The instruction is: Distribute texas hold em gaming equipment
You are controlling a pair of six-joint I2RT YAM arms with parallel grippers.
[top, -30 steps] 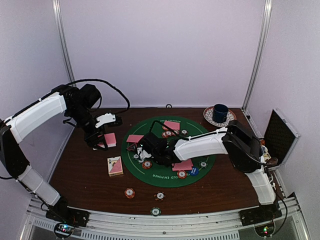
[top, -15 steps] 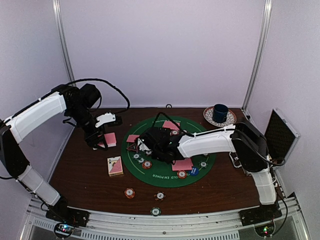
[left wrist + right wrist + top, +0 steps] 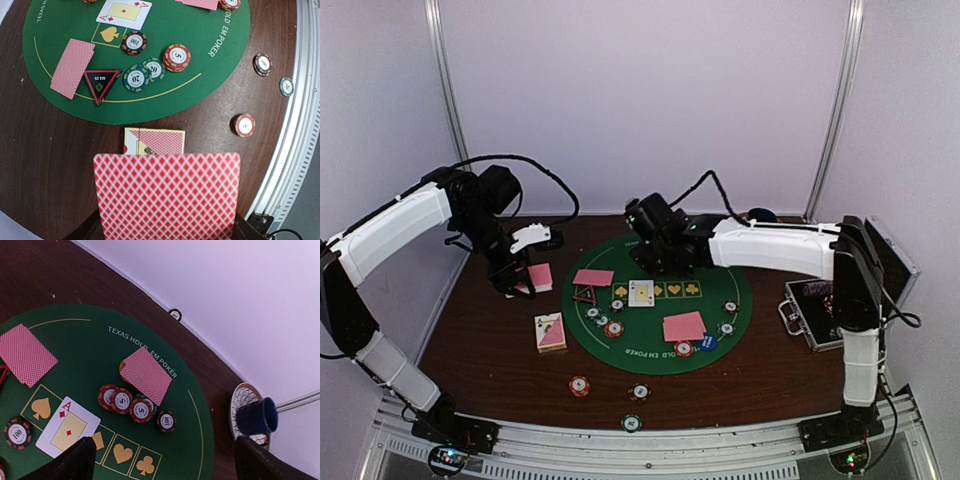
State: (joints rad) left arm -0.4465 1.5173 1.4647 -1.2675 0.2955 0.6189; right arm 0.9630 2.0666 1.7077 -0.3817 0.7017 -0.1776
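One face-up ace [image 3: 641, 292] lies in the printed row on the green mat [image 3: 620, 350], just beside the spade box [image 3: 107, 34]. The bare boxes [image 3: 120, 453] run on from its other side. The right gripper [image 3: 164, 442] hangs above the far half of the mat with its fingers spread wide and nothing between them. The left gripper [image 3: 524, 285] is closed on the pink-backed cards [image 3: 167, 195], held off the mat's left side above the brown table [image 3: 490, 360]. My reading is that the row is being dealt, so the next card has to come off that held packet. To do it well, the right fingers should come in at a free edge of the packet, narrow onto the outermost card alone and draw it off along its face. The left grip should stay firm so the rest neither fan nor drop. The card should then go down flat and square in the box next to the ace, not overlapping it. The approach should pass clear of the chip stacks [image 3: 122, 401] just beyond the row, which a low finger could scatter.
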